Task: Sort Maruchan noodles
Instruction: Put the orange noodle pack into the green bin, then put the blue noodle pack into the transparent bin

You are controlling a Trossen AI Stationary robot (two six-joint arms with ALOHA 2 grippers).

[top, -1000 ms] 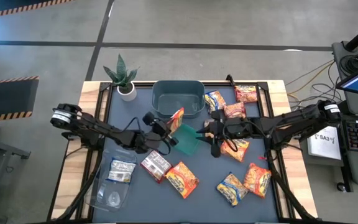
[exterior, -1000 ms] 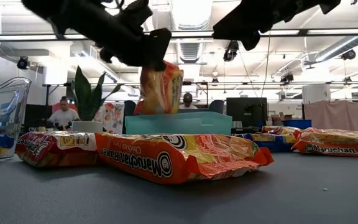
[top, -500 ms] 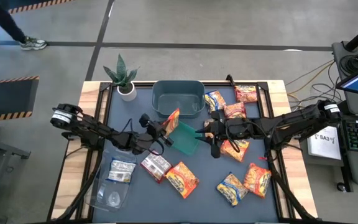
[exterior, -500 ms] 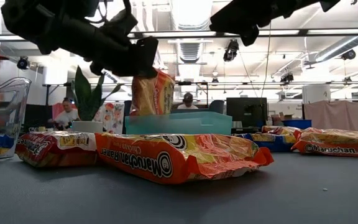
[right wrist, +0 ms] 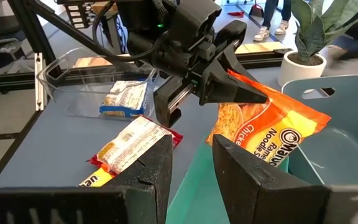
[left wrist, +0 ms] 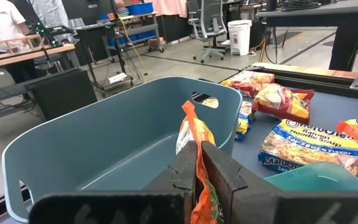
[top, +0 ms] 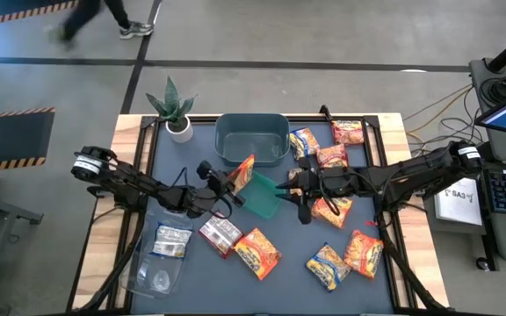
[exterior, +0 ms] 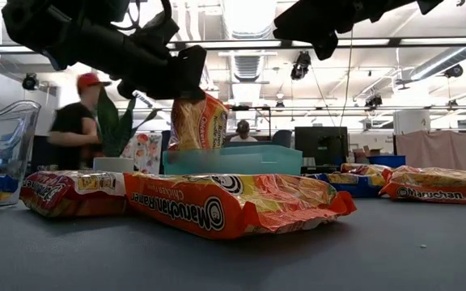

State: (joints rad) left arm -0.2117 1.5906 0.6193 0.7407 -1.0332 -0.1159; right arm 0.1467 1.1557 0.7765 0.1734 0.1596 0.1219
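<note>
My left gripper (top: 234,178) is shut on an orange-red Maruchan noodle packet (top: 246,167) at the near rim of the grey-teal tub (top: 275,132). In the low view the packet (exterior: 194,121) hangs with its lower end hidden behind the tub's near wall (exterior: 257,160). My right gripper (top: 295,186) hovers high over the right corner of the green tray (top: 262,197), open and holding nothing; the tray (right wrist: 192,186) shows through the gap between its fingers. Several more packets lie flat on the table, an orange one (top: 257,252) and a dark red one (top: 220,233) among them. My left gripper pinches the packet's upper edge (right wrist: 253,98) between its two fingers. The fingers (left wrist: 219,171) come nearly level from the table's left. The packet hangs below and ahead of them, tilted, lifted clear of the table, over the tub's near rim.
More packets lie at the right: by the tub (top: 304,142), at the far right (top: 348,132), under my right arm (top: 330,209), near the front (top: 365,252). A clear container (top: 161,254) sits near left, a potted plant (top: 176,110) far left. People move beyond the table.
My left gripper has sunk a little and drawn slightly toward the table's left with the packet, which now hangs lower at the tub's near rim. That happened early in the second; since then it has kept still. A person has walked past behind the table.
</note>
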